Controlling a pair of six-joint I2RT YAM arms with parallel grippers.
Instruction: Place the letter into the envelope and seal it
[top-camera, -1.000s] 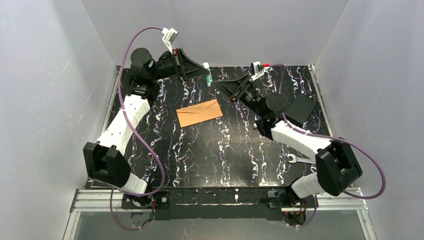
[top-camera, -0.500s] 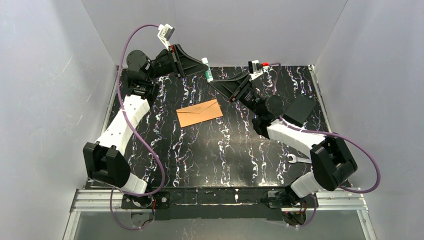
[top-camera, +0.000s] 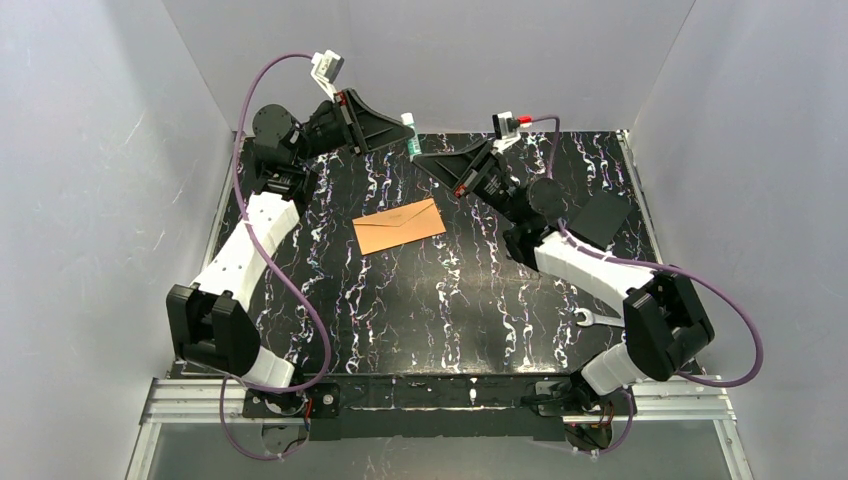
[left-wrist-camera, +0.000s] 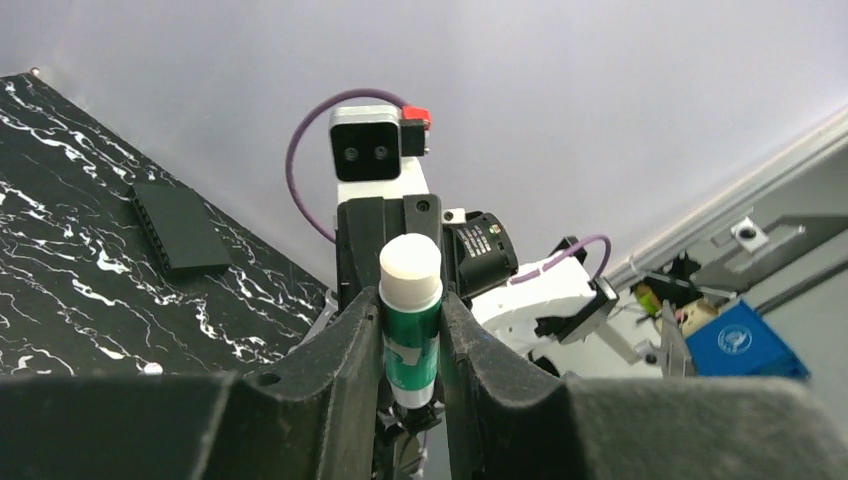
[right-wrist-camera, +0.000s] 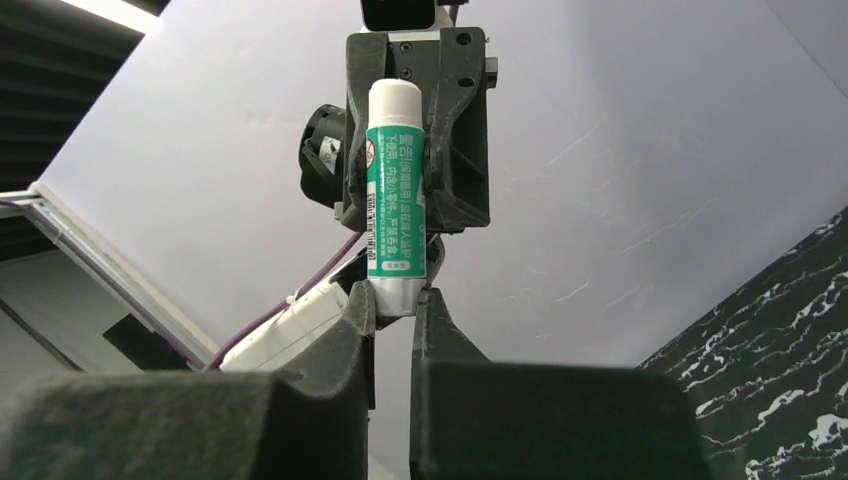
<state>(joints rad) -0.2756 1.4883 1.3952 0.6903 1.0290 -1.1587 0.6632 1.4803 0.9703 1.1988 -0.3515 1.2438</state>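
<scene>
- Soft, even light filled the top view; the white walls (top-camera: 120, 150) were bright, and shadows on the tabletop (top-camera: 430, 300) were faint.
- The left hand (left-wrist-camera: 411, 305) and right hand (right-wrist-camera: 394, 295) were dark and blurred in their own wrist views.
- The glue stick (right-wrist-camera: 396, 180) was sharp.
- A light strip (right-wrist-camera: 100, 12) glared in that view's top-left corner.

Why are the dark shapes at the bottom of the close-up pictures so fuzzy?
Left wrist view: the left gripper's fingers sit near the lens, blurred, while the glue stick is sharp. Right wrist view: same, its label crisp. Top view: even light, nothing blurred.
</scene>
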